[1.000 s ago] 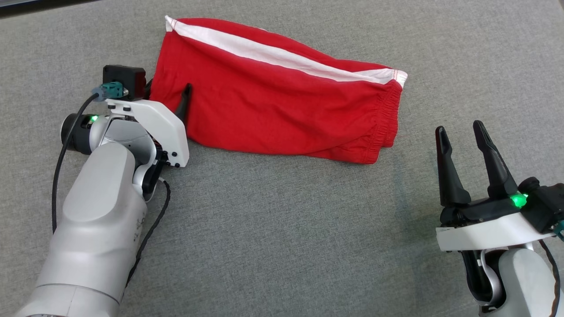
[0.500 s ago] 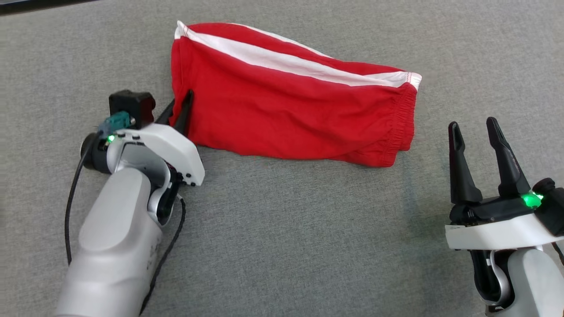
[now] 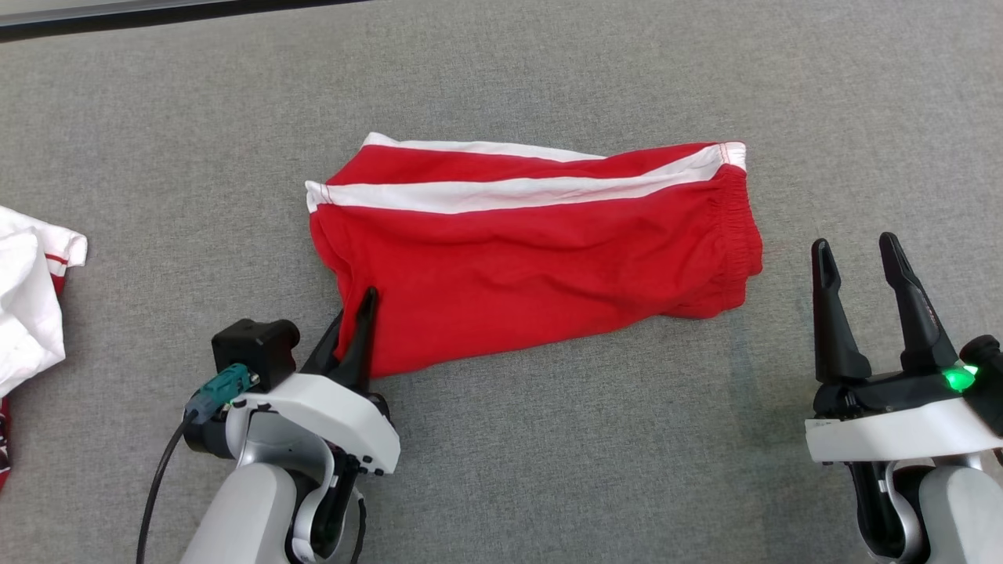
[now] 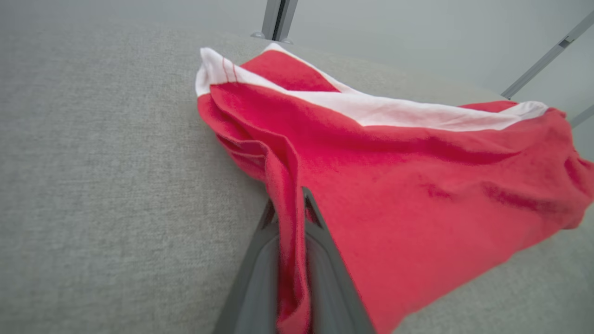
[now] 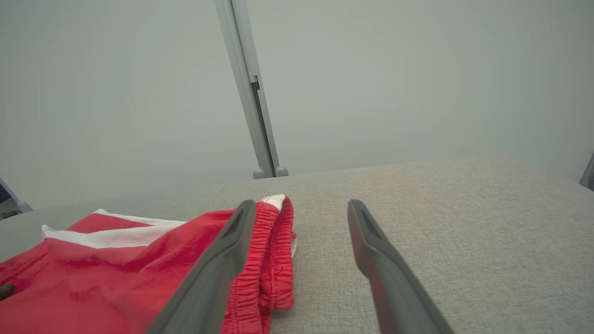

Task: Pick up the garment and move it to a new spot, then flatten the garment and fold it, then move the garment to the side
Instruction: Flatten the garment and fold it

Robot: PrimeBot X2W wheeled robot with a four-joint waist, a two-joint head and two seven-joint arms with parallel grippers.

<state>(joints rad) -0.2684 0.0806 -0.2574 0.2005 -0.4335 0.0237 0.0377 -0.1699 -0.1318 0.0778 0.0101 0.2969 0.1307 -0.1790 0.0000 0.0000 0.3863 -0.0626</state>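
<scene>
Risk: L gripper [image 3: 359,301] clamped on garment [image 3: 533,266] corner fold; thin bite may slip if dragged. R gripper [image 3: 854,240] apart.

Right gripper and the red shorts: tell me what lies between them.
Nothing but bare grey table covering, seen in the head view, separates the right gripper from the red shorts.

Your arms: silver-grey shells, white wrist plates, dark claws.
Your left claw [image 3: 354,309] and right claw [image 3: 855,244] have long black tapering fingers [image 3: 832,329]. Dark screws dot the left wrist plate [image 3: 337,415], which carries a black box [image 3: 255,348], a teal plug [image 3: 223,386] and a black cable [image 3: 157,486]. A green light [image 3: 957,378] glows at the right wrist.
</scene>
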